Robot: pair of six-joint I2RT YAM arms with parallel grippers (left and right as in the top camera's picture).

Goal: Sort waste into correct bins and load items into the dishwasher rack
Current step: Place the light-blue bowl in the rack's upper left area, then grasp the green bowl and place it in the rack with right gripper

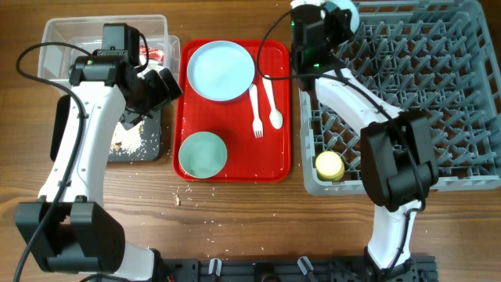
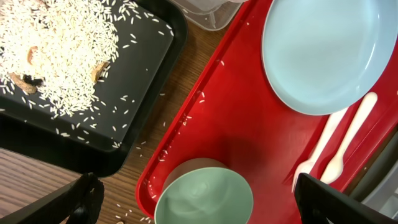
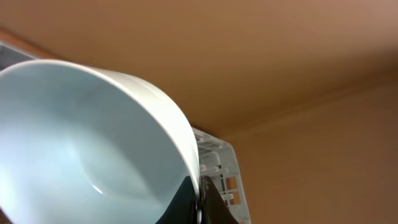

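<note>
Right pincer [image 3: 202,200] clenched on rim of small pale blue round bowl [image 3: 81,143], bowl tilted, over far-left corner of large grey plastic lattice rack [image 1: 438,94]. Left pincer [image 2: 199,190] released, fingers spread wide, to the far left of pale green round bowl [image 1: 203,153] at near-left corner of flat red tray [image 2: 236,137]. Red tray's edge just beside shallow black rectangular tray [image 2: 149,118].

L arm [image 1: 82,149]: rises from base at near-left edge, wrist bent toward centre, cam looking down. L gripper [image 1: 164,84] spread wide, fingers [image 2: 84,199] at both lower corners of wrist view, nothing between.
R arm [image 1: 352,94]: base near edge, elbow folded mid-way, forearm reaching far and left, wrist tilted up. R gripper [image 3: 202,202] pinched on rim of small pale blue bowl [image 3: 81,143], only the tips in wrist view.
</note>
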